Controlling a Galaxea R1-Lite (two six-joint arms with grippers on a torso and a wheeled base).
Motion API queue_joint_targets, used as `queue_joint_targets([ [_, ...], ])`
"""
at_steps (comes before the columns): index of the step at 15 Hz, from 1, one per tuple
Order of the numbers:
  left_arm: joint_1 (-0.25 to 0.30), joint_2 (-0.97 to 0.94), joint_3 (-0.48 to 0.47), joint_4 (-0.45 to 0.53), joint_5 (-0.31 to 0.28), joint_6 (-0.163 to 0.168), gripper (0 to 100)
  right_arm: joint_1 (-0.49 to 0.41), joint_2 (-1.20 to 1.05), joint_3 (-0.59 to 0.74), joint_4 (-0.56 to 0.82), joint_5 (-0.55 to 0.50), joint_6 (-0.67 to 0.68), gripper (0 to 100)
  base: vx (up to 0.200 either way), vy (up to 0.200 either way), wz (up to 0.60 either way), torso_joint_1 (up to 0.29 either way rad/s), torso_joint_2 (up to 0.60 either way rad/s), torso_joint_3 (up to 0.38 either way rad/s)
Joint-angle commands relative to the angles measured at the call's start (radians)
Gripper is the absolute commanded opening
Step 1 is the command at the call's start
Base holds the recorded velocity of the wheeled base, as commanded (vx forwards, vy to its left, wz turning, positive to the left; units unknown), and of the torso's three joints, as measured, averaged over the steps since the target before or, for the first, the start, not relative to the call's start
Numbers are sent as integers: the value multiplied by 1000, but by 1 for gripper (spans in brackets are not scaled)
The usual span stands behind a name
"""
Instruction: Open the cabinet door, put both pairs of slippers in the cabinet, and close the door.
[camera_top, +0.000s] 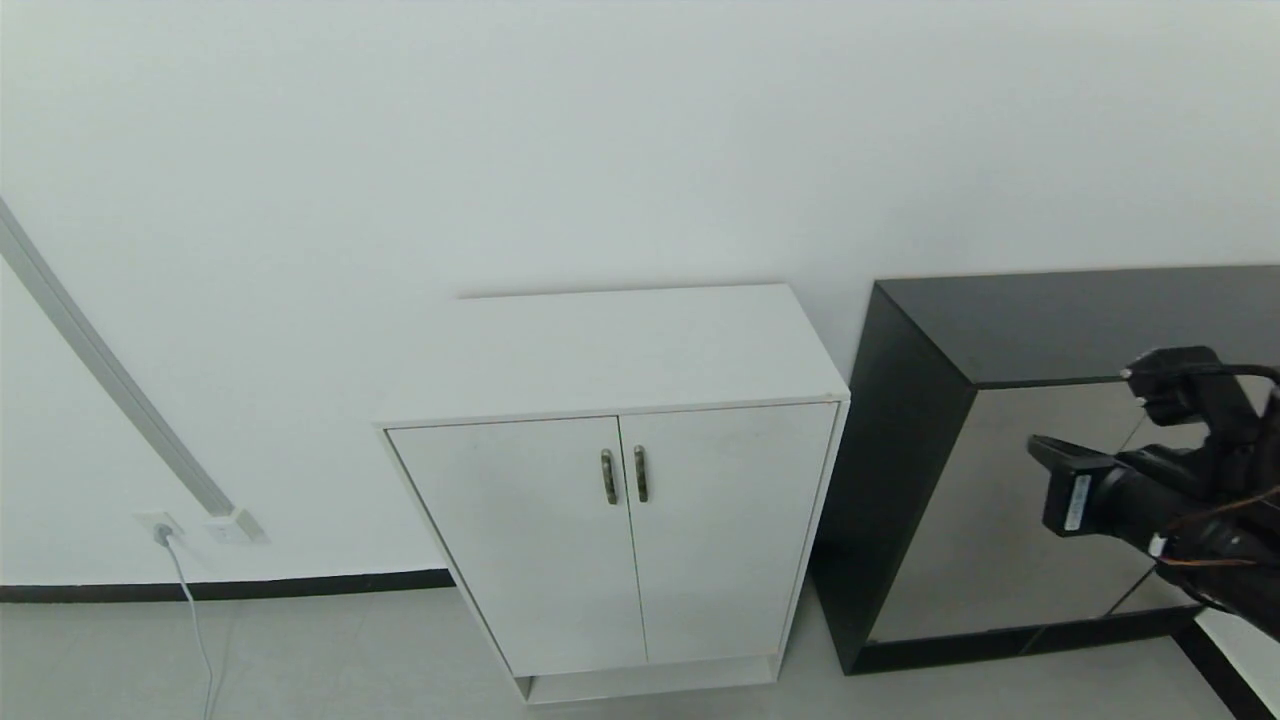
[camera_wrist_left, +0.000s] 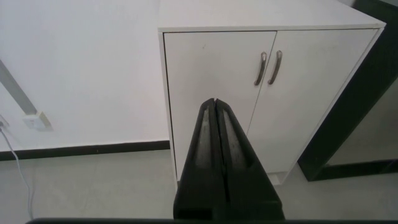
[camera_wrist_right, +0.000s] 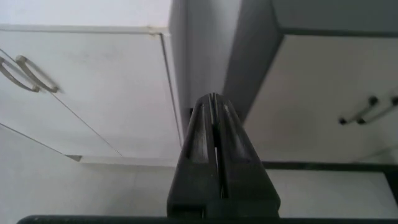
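Grippers first: the left gripper (camera_wrist_left: 214, 107) has its two black fingers pressed flat together, nothing between them, and it points at the left door of the white cabinet (camera_wrist_left: 211, 74). The right gripper (camera_wrist_right: 214, 99) is the same story, fingers sealed with nothing in them, aimed at the seam where the cabinet's right side meets the black unit (camera_wrist_right: 252, 68) next to it. From the head camera, the right gripper (camera_top: 1062, 485) hangs in front of that unit's grey front, off to the cabinet's right and clear of it.

Moving out, grey floor (camera_top: 330, 660) runs up to the cabinet's base. The cabinet (camera_top: 620, 350) stands against the wall, both doors (camera_top: 520, 540) shut and flush. Two metal handles (camera_top: 608, 477) sit upright, side by side at the centre gap, near the top of the doors. Its top is bare white.

Just beside it on the right, nearly touching, is the black unit (camera_top: 900, 450), and its grey doors have dark handles.

Behind it all is a white wall (camera_top: 600, 150) with a dark skirting strip. Low on the left there is a socket (camera_top: 158, 526) with a pale cable (camera_top: 195, 620) dropping to the floor, and a grey conduit (camera_top: 100, 370) slants up from beside it.
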Motion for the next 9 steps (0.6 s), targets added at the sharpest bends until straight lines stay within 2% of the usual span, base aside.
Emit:
queue_joint_targets([
  [1, 1, 1, 0, 0, 1, -1, 0, -20, -227, 77, 120, 3, -5, 0, 0, 0, 0, 0, 0, 0],
  [5, 1, 1, 0, 0, 1, -1, 0, -19, -471, 132, 398, 10, -7, 0, 0, 0, 0, 0, 0, 0],
  [9, 1, 1, 0, -2, 1, -1, 0, -14, -642, 227, 585, 27, -5, 0, 0, 0, 0, 0, 0, 0],
])
